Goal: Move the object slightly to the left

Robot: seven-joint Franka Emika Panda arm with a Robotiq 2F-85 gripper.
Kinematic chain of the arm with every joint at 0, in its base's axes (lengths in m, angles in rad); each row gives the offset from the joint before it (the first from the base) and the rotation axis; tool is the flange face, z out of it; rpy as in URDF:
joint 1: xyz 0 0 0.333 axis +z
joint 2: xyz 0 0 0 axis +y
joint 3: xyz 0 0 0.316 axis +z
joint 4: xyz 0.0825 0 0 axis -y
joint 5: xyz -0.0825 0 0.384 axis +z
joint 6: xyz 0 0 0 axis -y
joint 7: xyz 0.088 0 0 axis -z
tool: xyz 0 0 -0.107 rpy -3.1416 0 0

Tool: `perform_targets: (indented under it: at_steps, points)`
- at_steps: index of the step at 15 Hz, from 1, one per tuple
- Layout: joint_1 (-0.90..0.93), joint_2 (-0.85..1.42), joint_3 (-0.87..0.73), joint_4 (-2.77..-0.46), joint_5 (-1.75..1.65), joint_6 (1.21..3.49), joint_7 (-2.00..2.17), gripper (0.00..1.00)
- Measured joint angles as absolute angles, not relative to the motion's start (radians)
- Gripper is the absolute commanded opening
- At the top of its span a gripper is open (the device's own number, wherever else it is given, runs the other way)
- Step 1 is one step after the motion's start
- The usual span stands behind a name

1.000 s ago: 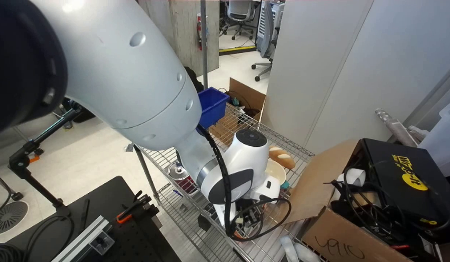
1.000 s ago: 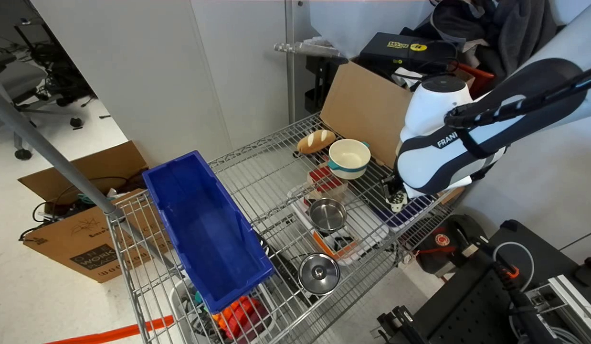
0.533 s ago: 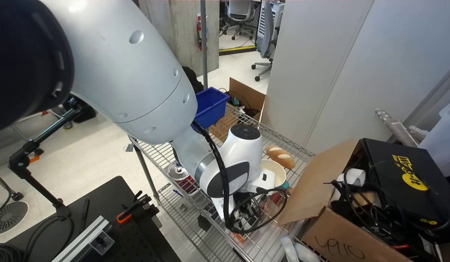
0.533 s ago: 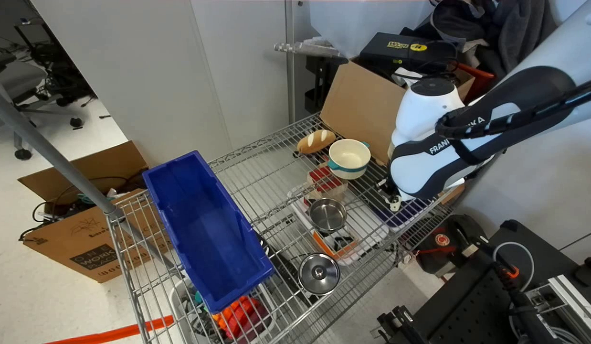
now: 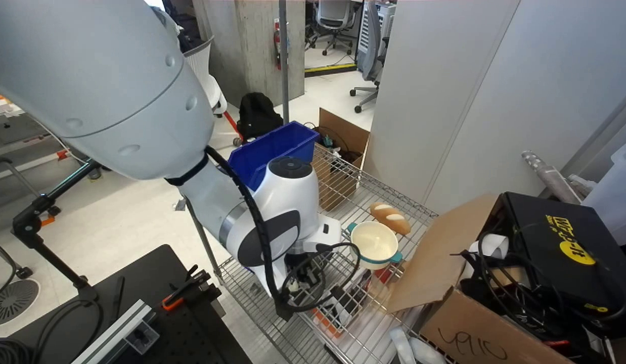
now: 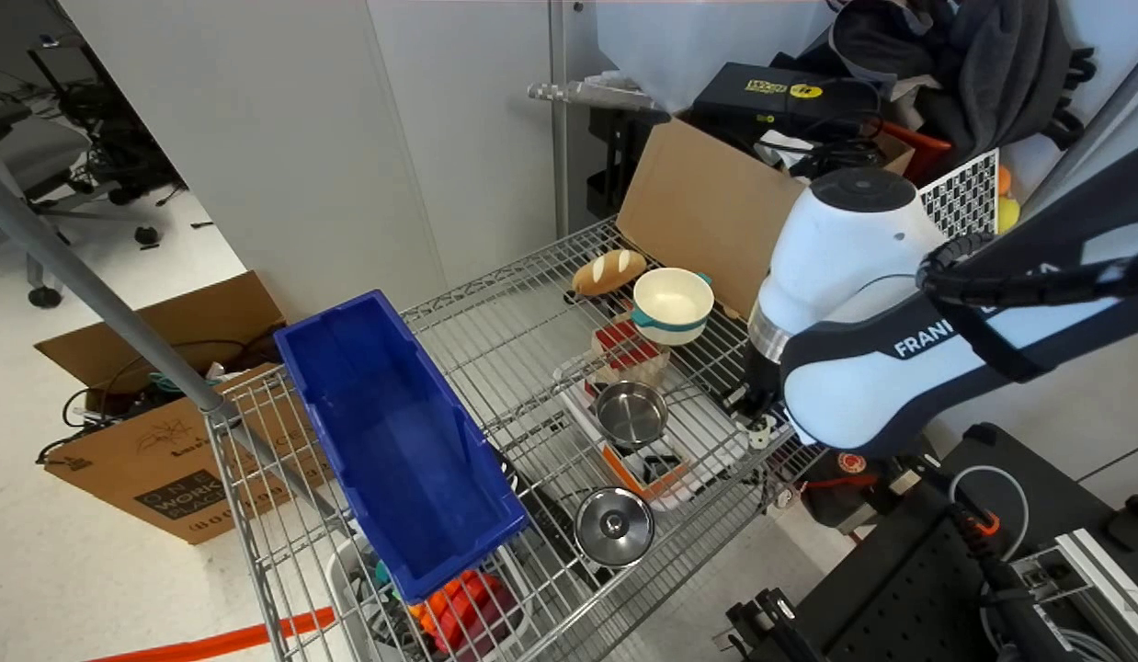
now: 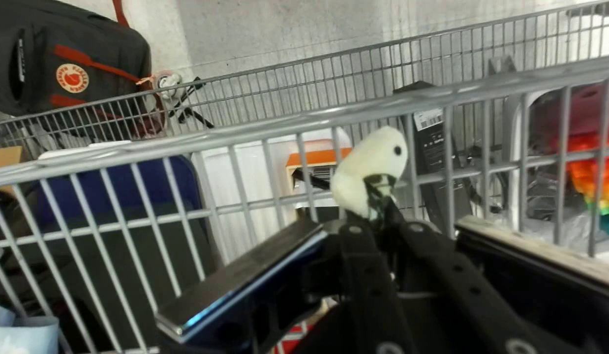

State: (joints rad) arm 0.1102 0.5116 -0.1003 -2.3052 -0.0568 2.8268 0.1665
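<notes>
The robot's long arm (image 5: 141, 96) slopes down to a pinched gripper (image 7: 377, 219).
In an exterior view the thick white arm starts near, on the left, and slants down to the right. At its end the wrist (image 5: 285, 212) bends, with its round black cap (image 5: 291, 167) facing up. The gripper sits below, pointing down, partly hidden there. In the wrist view its two dark fingers (image 7: 366, 275) lean in toward each other, tips close together in a grip.

We find the pale object (image 7: 364, 163) smooth and matt, the bin (image 6: 402, 450) plastic. The lid (image 6: 614, 526) looks glossy metal, the tabletop (image 7: 265, 127) metal wire.
</notes>
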Motion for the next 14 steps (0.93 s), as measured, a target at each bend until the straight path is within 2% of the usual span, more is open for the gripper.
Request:
perform_targets:
  at_steps: [6, 14]
  points:
    - [0.101, 0.486, 0.031, -2.349, -0.008, 2.945, 0.150, 0.02]
    - [0.113, 0.568, 0.040, -2.233, 0.007, 2.867, 0.151, 0.02]
